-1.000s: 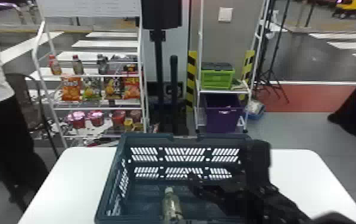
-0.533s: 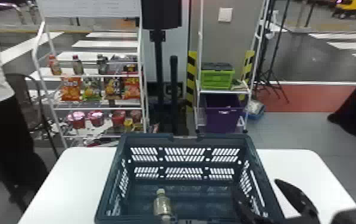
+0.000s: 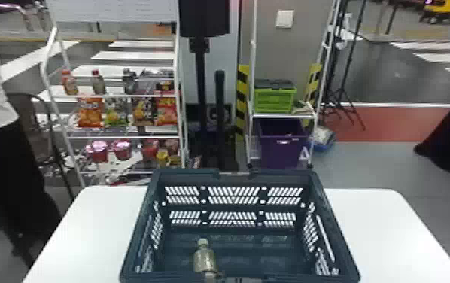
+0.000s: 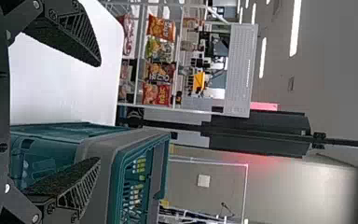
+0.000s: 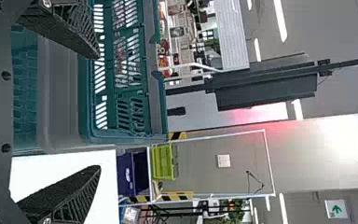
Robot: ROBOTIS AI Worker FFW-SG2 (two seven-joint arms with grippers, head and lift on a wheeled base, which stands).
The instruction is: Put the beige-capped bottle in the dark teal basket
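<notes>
The bottle (image 3: pixel 204 259) inside the basket (image 3: pixel 186 175), by its near edge, looks light and slick, best held mid-body; left gripper (image 4: pixel 99 112) and right gripper (image 5: pixel 99 112) gape empty.

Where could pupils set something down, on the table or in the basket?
The table is bare left and right of the basket, out to the table's edges. Inside, bare floor lies between the bottle and the basket's right wall. It is tight between bottle and near wall, and beyond the basket's far side.

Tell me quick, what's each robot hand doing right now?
Left gripper: open, holding nothing.
Right gripper: open, holding nothing.
</notes>
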